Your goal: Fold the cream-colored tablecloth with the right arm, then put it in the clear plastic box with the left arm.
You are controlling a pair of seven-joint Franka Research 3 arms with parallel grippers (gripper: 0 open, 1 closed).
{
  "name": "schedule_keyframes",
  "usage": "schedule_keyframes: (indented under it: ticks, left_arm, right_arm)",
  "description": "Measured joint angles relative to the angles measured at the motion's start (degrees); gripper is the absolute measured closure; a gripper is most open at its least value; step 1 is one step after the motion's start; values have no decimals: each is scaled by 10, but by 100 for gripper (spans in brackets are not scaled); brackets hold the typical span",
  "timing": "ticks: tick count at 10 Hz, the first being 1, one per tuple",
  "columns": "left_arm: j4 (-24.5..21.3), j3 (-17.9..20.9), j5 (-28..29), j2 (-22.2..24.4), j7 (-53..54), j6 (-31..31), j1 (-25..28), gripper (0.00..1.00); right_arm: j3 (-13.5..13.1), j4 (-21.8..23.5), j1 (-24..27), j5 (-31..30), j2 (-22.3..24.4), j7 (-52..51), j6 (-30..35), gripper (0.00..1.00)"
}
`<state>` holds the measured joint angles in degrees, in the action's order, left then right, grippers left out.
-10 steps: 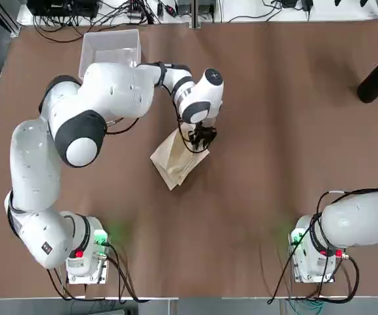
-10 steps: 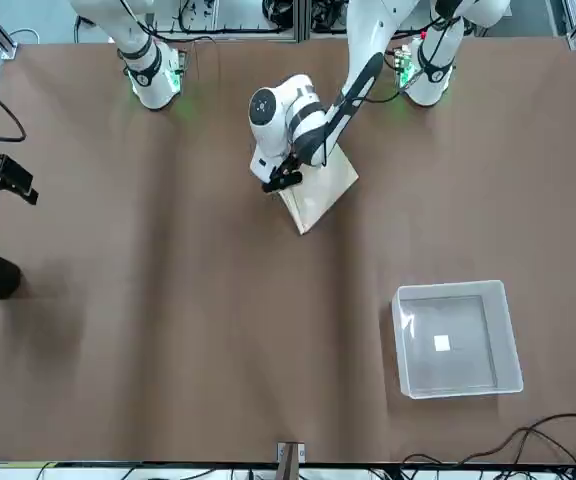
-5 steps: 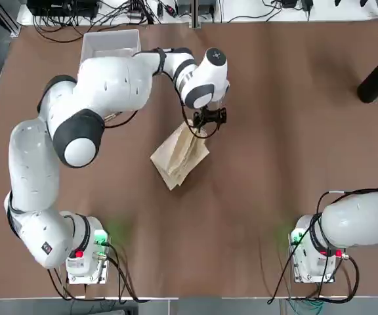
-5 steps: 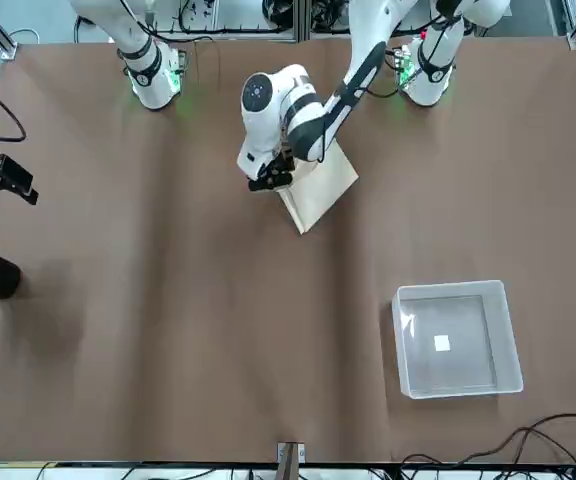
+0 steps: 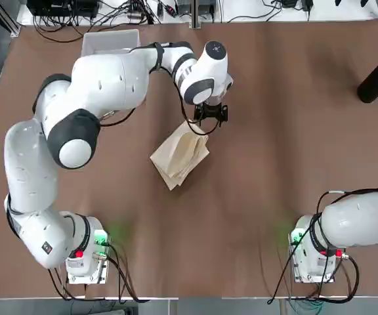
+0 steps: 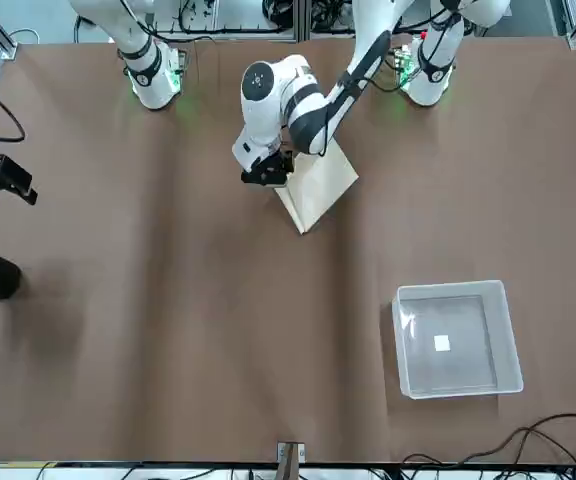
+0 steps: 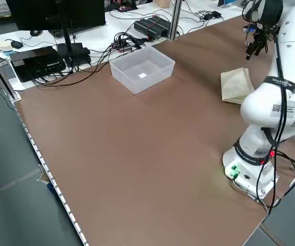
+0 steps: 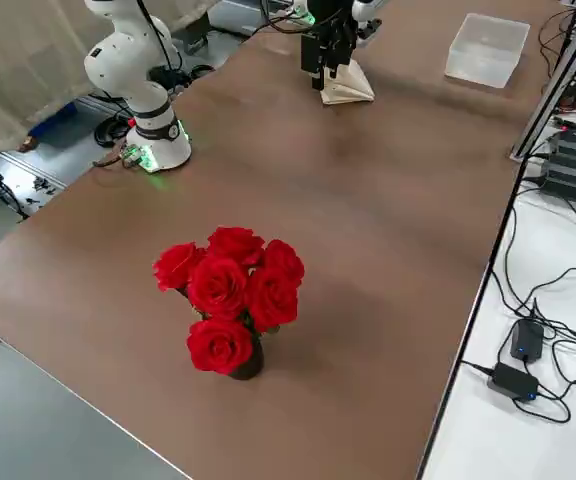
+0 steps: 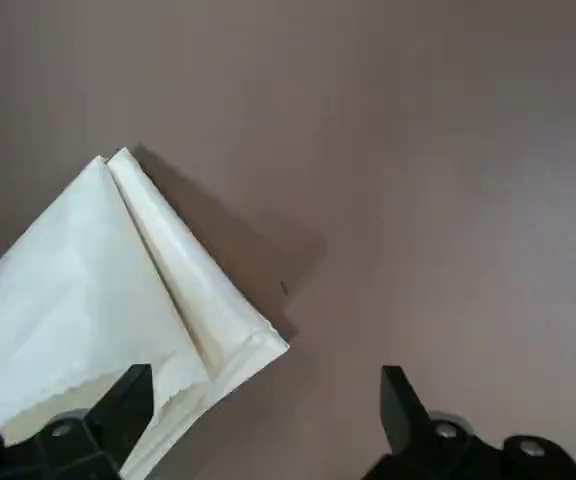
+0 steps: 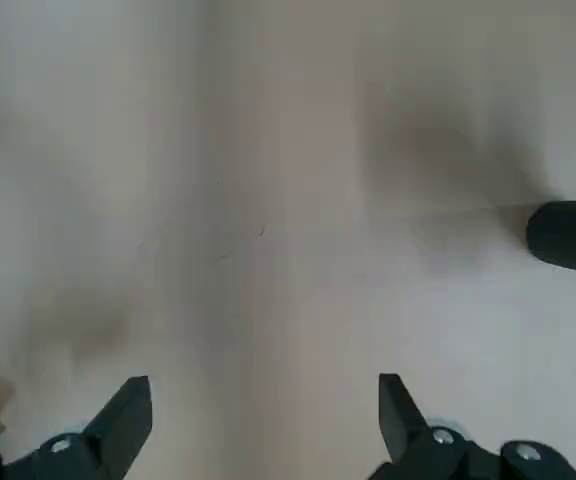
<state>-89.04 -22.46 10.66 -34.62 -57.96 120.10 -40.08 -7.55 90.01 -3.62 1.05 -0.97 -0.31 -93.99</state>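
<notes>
Shifted slightly off the folded tablecloth [image 5: 180, 156] since a moment ago, the left gripper [image 9: 268, 400] hangs wide open and empty beside it, well apart from the plastic box [image 6: 458, 340]; a shallow pinch could catch only upper layers and unfold it.

The wide table with a smooth brown top [image 5: 274, 164] carries a folded cream-coloured square cloth [image 5: 179, 156], a low clear plastic box [image 6: 458, 340] apart from it, and a dark cylindrical vase [image 5: 377, 80] with red roses [image 8: 232, 290].
</notes>
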Motion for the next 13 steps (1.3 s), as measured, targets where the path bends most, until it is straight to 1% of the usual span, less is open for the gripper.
schedule_keyframes:
  ticks: [1, 2, 3, 4, 5, 6, 7, 8, 9, 10, 12, 13]
  left_arm:
    - [-8, -6, -5, 4, 45, -3, 13, 0]
    - [-19, -20, -20, 6, 101, -4, 45, 0]
    - [-31, -49, -31, 7, 155, -4, 98, 0]
    - [-45, -89, -33, 10, 197, -4, 162, 0]
    - [-67, -137, -34, 17, 235, -6, 234, 0]
    - [-94, -194, -34, 22, 273, -8, 313, 1]
    - [-116, -235, -35, 22, 310, -9, 376, 0]
    - [-133, -248, -36, 22, 346, -9, 409, 0]
    - [-145, -248, -42, 16, 383, -8, 427, 0]
    - [-154, -249, -58, 5, 435, -8, 446, 0]
    - [-173, -263, -102, -13, 542, -7, 501, 0]
    - [-184, -267, -109, -22, 574, -3, 516, 0]
  right_arm:
    - [0, 0, 0, 0, 0, 0, 0, 0]
    - [0, 0, 0, 0, 0, 0, 0, 0]
    - [0, 0, -1, 0, 0, 0, 0, 0]
    - [0, 0, -1, 0, 0, 0, 0, 0]
    - [0, 0, -2, 0, 0, 0, 0, 0]
    - [0, 0, -2, 0, 0, 0, 0, 0]
    - [0, 0, -3, 0, 0, 0, 0, 0]
    - [0, 0, -3, 0, 0, 0, -1, 0]
    - [0, 0, -4, 0, 0, 0, -1, 0]
    - [0, 0, -5, 0, 0, 0, -1, 0]
    - [-1, 0, -6, 0, 0, 0, -1, 0]
    - [-1, 0, -6, 0, 0, 0, -1, 0]
